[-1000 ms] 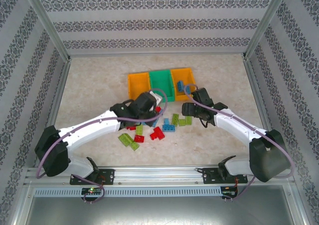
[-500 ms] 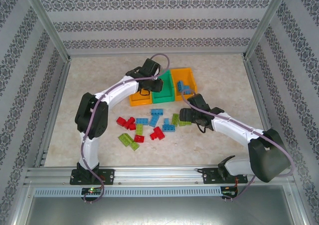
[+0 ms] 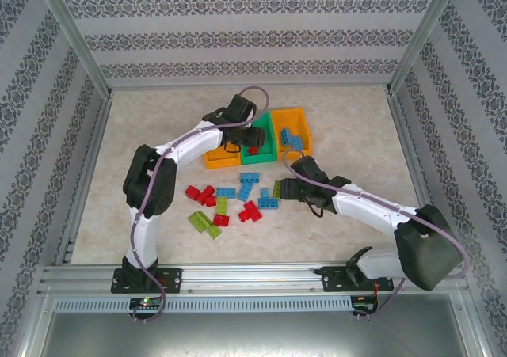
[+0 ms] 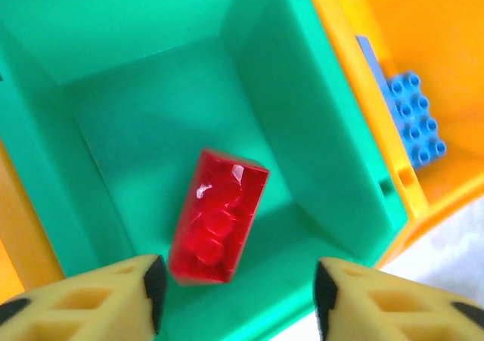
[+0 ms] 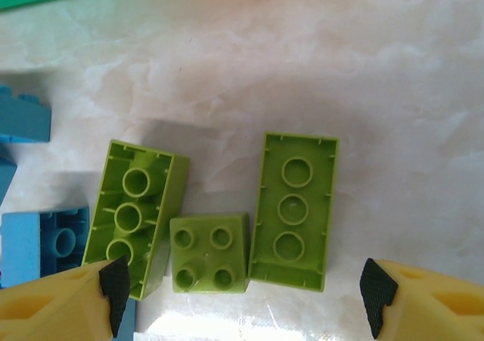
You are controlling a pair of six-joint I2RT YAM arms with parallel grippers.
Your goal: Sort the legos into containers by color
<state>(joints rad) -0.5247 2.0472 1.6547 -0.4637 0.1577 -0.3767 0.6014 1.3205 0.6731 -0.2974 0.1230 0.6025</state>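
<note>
Seen from my remote station: the left tool [image 4: 240, 296] hangs over the green bin [image 4: 318, 129], its yellow fingers [image 4: 91, 299] spread wide and pinching nothing. A red lego [image 4: 218, 218] lies inside that bin between and below the fingertips, close by one finger and well apart from the other. The green bin sits between two orange bins. The one on the right [image 4: 423, 23] holds a blue lego [image 4: 416, 118], and the wall of the other [image 4: 23, 227] shows at the left edge.

The right tool [image 5: 246, 296] hovers low over the bench [image 5: 393, 69], jaws spread and holding nothing. Between its fingertips lie three lime legos: a long one [image 5: 132, 216] hollow side up, a small square one [image 5: 209, 254] studs up just beside it, and a second long one [image 5: 295, 209] hollow side up, touching or nearly touching the square one. More blue legos [image 5: 45, 246] lie at the left.

From above, the loose pile [image 3: 238, 203] of red, blue and lime pieces lies on the bench in front of the bins, with the right tool [image 3: 283, 189] at its right end.
</note>
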